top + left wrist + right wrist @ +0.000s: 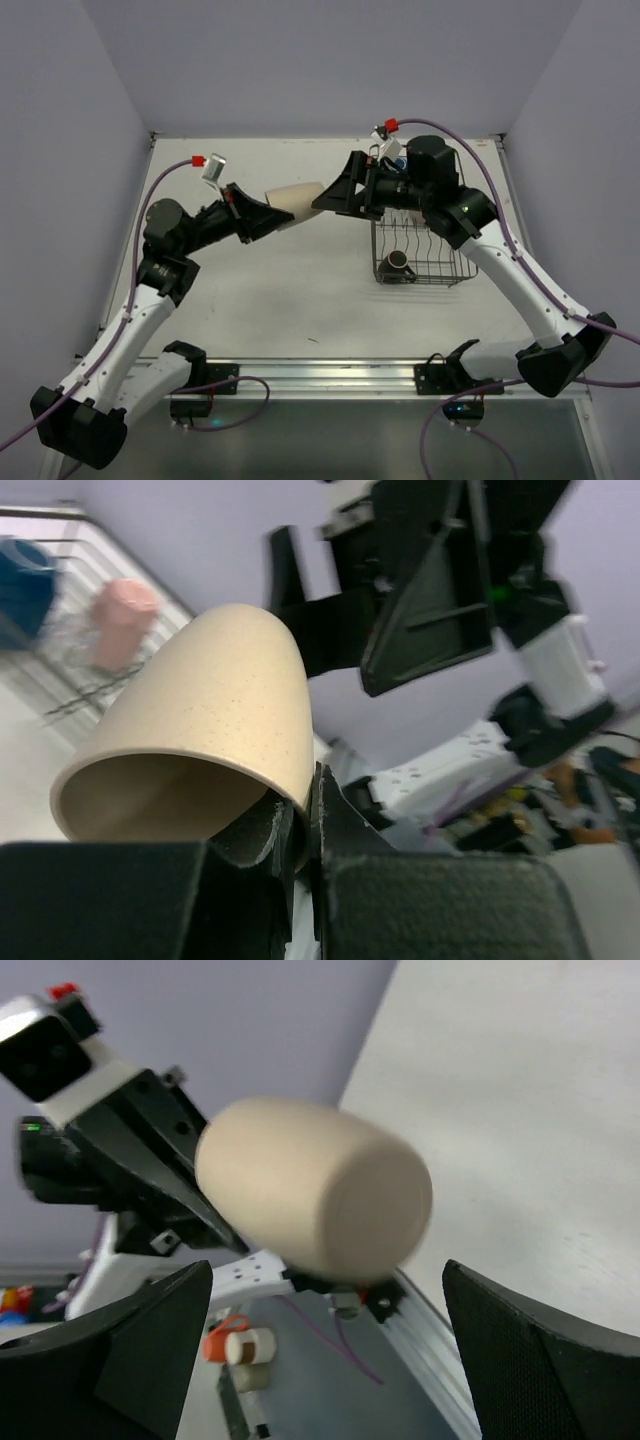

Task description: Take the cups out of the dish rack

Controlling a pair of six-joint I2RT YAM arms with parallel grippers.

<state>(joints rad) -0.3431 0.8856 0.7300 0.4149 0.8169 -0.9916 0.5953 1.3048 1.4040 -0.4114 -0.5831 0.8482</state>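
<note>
1. Close to the right edge of the table (300, 315) stands the rack (445, 268). A brown mug (397, 264) sits in its near left corner.
2. The left gripper (300, 825) reaches in from the left side, over the middle of the table. Its jaws are pinched on the rim of the cream mug (215, 695), one inside the mouth and the other against the outer wall.
3. The cream mug is held in the air, clear of the table and outside the rack, just left of the rack's far end. It lies on its side, with the mouth toward the left gripper and the closed base pointing right.
4. The right gripper (332, 195) faces that base end. Its jaws are spread wide. In the right wrist view its fingers (150, 1350) stand apart below the mug and grip nothing.
5. At the rack's far end are a blue mug (25, 585) and a pink cup (125, 620). Both are blurred in the left wrist view, and the right arm hides most of that end from above.
</note>
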